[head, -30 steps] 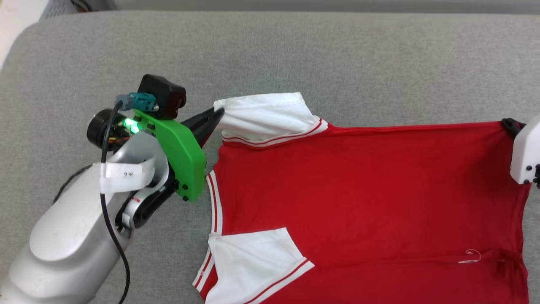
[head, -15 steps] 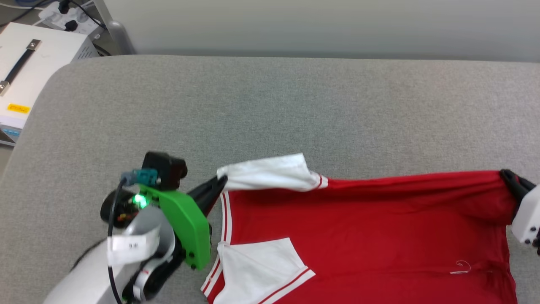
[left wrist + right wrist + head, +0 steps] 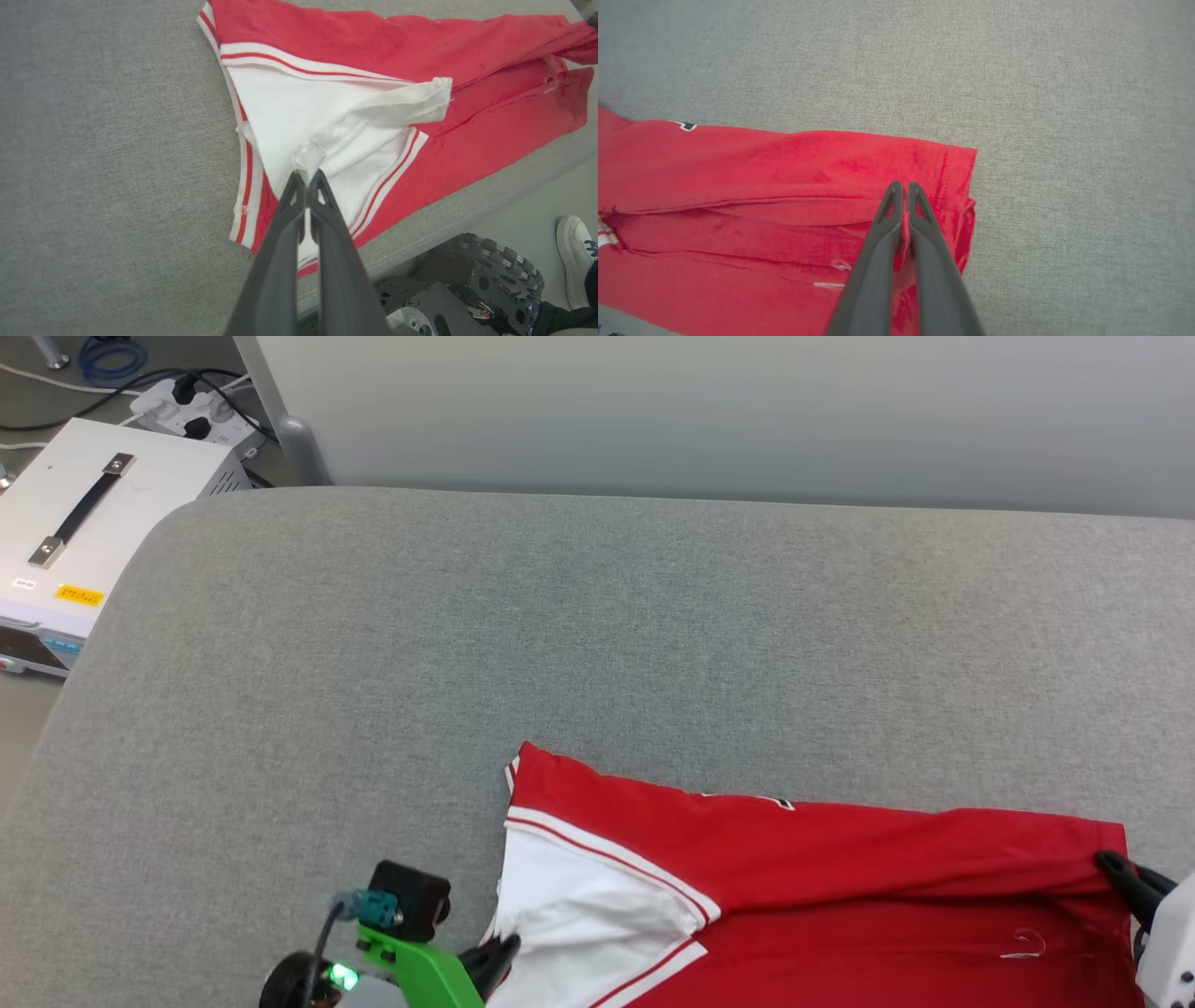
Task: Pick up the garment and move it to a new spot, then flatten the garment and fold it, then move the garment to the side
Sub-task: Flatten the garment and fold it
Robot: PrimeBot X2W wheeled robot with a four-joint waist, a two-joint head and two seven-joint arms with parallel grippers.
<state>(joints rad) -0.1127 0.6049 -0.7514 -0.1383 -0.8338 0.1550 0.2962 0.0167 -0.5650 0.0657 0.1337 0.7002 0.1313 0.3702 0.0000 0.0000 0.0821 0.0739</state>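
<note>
A grey, woven-fabric table with a rounded far-left corner lies under soft, even light. A plain pale wall runs along its far edge. Off that corner, a white case with a black handle sits beside a power strip and loose cables. Smooth grey floor lies past the near edge.

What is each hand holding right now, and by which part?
Both hold the garment: the left hand pinches its white sleeve, the right hand pinches red fabric by the hem.
</note>
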